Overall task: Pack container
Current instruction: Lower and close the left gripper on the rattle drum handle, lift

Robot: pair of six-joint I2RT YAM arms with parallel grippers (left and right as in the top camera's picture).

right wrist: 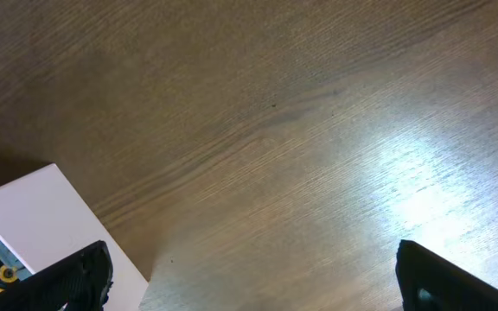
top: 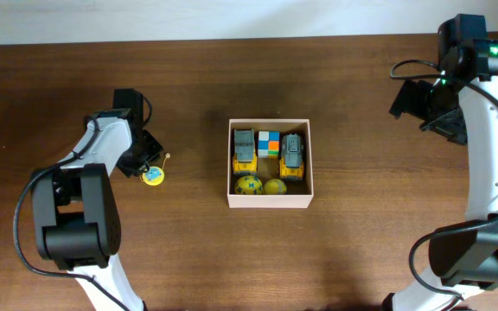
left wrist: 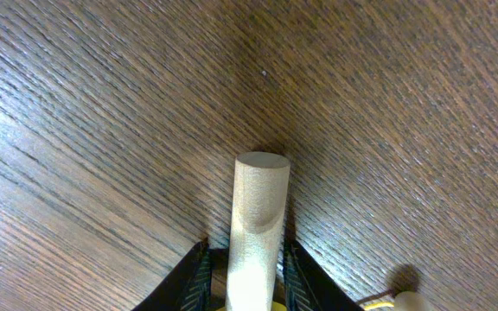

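Observation:
The container [top: 270, 199], a square shallow box with pale walls, sits mid-table and holds two yellow-grey toy trucks [top: 245, 151], a coloured cube [top: 269, 143] and two yellow balls [top: 248, 185]. My left gripper [top: 145, 164] is to its left, down at the table, closing around the pale wooden stick [left wrist: 258, 225] of a small yellow and blue toy [top: 153, 177]. My right gripper [right wrist: 249, 281] is open and empty, high at the far right [top: 424, 105]; the box's corner [right wrist: 50, 220] shows at its view's lower left.
The brown wooden table [top: 361, 242] spreads on all sides of the box. A small bead on a thin string [left wrist: 405, 301] lies beside the stick between the fingers.

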